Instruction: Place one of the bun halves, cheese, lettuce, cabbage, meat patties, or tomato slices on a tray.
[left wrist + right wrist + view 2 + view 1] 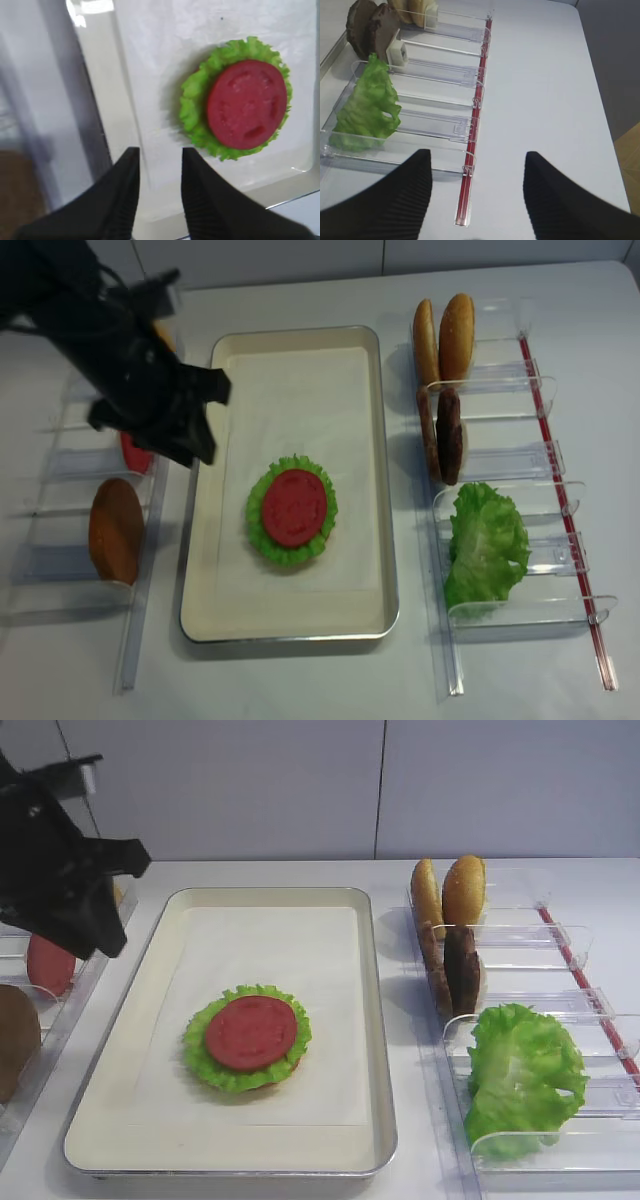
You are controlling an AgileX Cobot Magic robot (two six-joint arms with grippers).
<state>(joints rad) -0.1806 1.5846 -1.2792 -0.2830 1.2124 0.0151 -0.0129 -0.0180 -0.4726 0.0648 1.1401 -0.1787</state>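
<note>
Right claw (pixel 477 200) fingers nearest lens, spread wide, empty, parked in front of right rack (pixel 445 80) by tabletop's right edge. Left claw (pixel 160 165) part-open, holding nothing, hovering over tray (pixel 375 1020) left rim. Tomato slice (pixel 250 1032) tops lettuce (pixel 215 1065) mid-tray, stacked for burger build. Spare buns (pixel 448 892), patties (pixel 455 970) stand upright in rack for easy pinching.

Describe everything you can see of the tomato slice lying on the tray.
The tomato slice is a flat, round red disc with a matte surface and shallow dents. It lies level, centred on a ruffled green lettuce leaf whose frill shows all around it, in the tray's lower middle. No gripper touches it.
</note>
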